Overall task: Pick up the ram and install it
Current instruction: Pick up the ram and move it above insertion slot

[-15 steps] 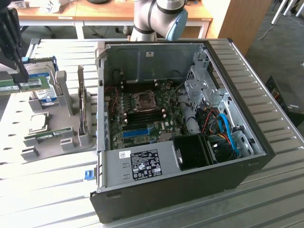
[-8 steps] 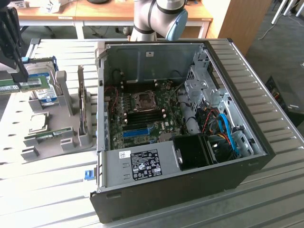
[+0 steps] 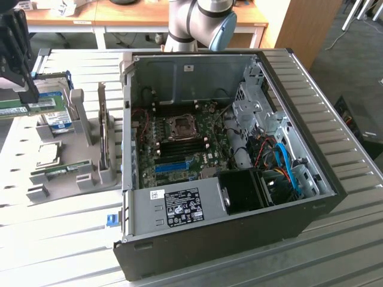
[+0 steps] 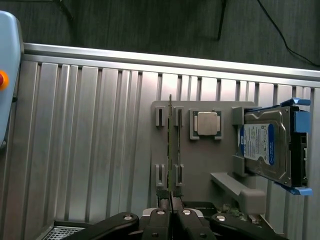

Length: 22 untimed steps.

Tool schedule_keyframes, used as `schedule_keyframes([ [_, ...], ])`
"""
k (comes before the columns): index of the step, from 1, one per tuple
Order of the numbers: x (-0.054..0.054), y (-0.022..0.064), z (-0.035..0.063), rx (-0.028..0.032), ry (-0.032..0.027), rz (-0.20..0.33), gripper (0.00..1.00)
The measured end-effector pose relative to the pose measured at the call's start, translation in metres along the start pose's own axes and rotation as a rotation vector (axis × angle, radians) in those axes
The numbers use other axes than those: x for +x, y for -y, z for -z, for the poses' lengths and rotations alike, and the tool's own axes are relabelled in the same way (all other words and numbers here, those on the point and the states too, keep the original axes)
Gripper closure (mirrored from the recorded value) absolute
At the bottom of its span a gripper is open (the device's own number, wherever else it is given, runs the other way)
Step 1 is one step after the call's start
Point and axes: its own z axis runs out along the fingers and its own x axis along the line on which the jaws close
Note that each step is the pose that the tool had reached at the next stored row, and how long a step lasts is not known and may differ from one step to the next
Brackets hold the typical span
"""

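**While the hand [image 4: 171, 214] holds the ram [image 4: 171, 150] by the tray [image 4: 210, 165]**

Since the hand is closed narrowly on the green ram, we see the stick edge-on between the fingertips, over the grey tray. Seen from outside, its long axis lies about level and runs left to right. The open computer case [image 3: 239, 245] sits on the desk [image 3: 60, 239], well apart from the ram, toward the exterior view's right. We judge the board's dark slots [image 3: 179, 146] to run roughly parallel to the stick.

Exterior view: high oblique over computer case [image 3: 239, 239]. Wrist view: straight down; parts tray [image 4: 200, 160] shared.
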Motion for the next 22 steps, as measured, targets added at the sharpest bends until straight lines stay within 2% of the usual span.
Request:
schedule_keyframes([
  [10, 0.001, 0.0201, 0.0008, 0.0000, 0.0000, 0.000, 0.89],
  [22, 0.003, 0.0548, 0.0024, -0.0001, -0.0001, 0.000, 0.89],
])
